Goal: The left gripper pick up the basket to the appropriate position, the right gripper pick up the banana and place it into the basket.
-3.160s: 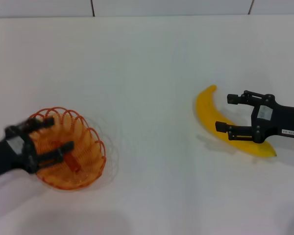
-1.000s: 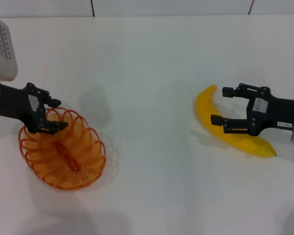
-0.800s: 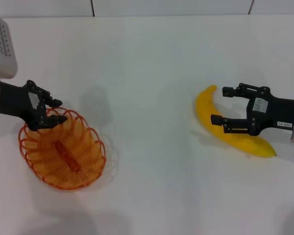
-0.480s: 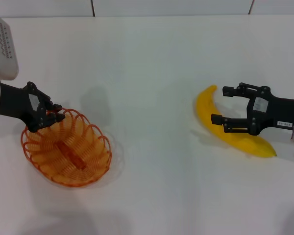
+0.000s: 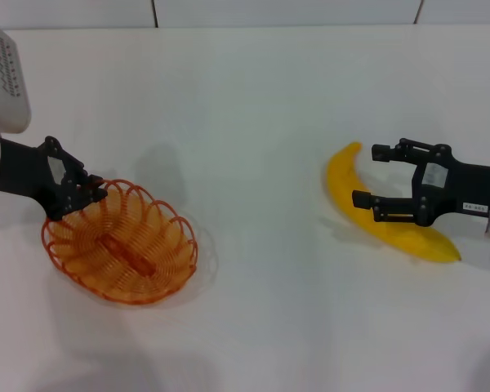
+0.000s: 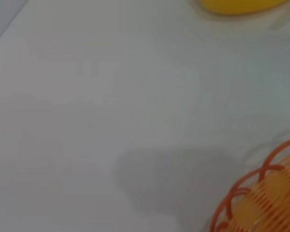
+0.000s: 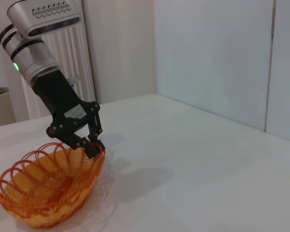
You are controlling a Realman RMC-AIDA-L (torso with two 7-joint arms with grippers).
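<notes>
The orange wire basket (image 5: 121, 245) sits at the left of the white table. My left gripper (image 5: 86, 193) is shut on its far left rim; the right wrist view shows this grip (image 7: 90, 146) on the basket (image 7: 43, 188), whose gripped side is a little higher. A part of the rim shows in the left wrist view (image 6: 261, 198). The yellow banana (image 5: 341, 184) lies on the table at the right. My right gripper (image 5: 370, 175) is open at the banana's middle, one finger over it and the other past its far side. I cannot tell if it touches.
The white table (image 5: 253, 122) stretches between the basket and the banana. A wall with a tiled seam runs along the far edge. In the right wrist view a white radiator (image 7: 72, 63) stands behind the left arm.
My left gripper has shut on the basket's rim and pulled the basket to the right, toward the table's middle. The right gripper and the banana have not moved.
</notes>
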